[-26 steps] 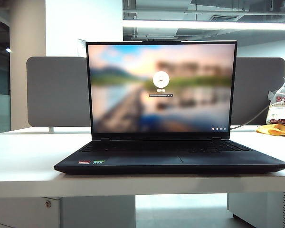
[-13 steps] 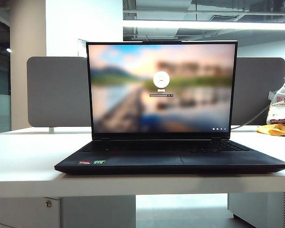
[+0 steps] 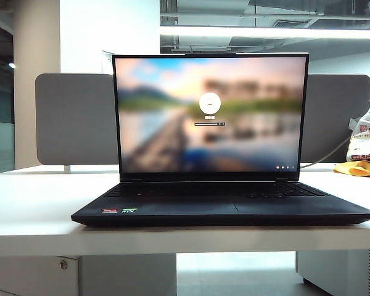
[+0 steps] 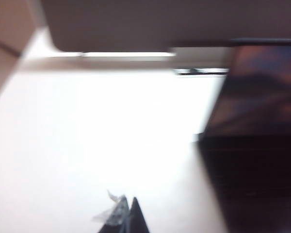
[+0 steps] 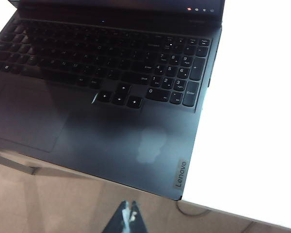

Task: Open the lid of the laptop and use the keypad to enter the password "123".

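Lid up, keypad not yet touched.

Exterior: laptop (image 3: 222, 206) at desk's (image 3: 31, 209) front edge, lid (image 3: 211, 114) upright. Left wrist: left gripper (image 4: 127, 217) closed, beside laptop. Right wrist: right gripper (image 5: 128, 217) closed, short of keypad (image 5: 177, 75); crowded keys risk mispress.

Matte black laptop (image 3: 234, 209) shell (smudged palm rest), smooth white table (image 3: 31, 203), glossy screen (image 3: 209, 114).

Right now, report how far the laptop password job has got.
Done: the lid stands open, showing the login screen. In hand: nothing is being pressed; the shut right gripper hangs off the laptop's front edge, the shut left gripper over bare table. Left: typing "123" on the keypad.
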You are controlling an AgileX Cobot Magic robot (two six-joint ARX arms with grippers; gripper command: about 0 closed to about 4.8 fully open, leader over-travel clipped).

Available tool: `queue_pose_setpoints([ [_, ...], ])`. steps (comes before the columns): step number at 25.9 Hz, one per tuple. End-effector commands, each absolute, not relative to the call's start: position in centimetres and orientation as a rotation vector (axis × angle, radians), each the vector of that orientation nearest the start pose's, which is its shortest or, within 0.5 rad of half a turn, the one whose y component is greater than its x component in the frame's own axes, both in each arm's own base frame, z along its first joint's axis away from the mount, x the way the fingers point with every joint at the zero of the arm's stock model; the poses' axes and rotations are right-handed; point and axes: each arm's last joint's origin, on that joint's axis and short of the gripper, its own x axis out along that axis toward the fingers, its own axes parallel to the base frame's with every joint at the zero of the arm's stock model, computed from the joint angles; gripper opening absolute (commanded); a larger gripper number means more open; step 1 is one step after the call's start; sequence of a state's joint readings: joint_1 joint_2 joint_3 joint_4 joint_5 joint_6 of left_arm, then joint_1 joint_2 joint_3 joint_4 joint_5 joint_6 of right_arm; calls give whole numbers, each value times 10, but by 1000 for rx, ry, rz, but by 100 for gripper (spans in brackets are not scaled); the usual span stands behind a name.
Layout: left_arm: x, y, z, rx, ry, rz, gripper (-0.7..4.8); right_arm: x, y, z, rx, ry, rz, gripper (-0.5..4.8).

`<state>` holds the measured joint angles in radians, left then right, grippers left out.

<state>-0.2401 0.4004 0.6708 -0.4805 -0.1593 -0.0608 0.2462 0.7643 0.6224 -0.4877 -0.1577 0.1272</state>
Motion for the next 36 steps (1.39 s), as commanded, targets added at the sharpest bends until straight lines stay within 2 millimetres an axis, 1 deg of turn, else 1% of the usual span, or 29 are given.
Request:
queue_pose_setpoints([
  [1,96,-12,291,-32,112,-67,-4,153,43,257,95,638,341,-1],
  [5,100,-6,256,-4,56,-31,-4,153,43,257,97,638,350,-1],
  [9,100,0,222,-12,36,22,-4,153,43,257,96,638,346,-1],
  [12,98,3,203,-17,19,41,-4,153,43,257,97,638,348,-1],
  [16,97,5,186,-16,-8,64,-4,153,43,257,97,638,349,-1],
  [24,97,6,167,-18,-20,66,-4,153,43,257,97,638,348,0],
  [36,97,6,164,-15,12,76,-4,153,43,257,97,638,348,-1],
])
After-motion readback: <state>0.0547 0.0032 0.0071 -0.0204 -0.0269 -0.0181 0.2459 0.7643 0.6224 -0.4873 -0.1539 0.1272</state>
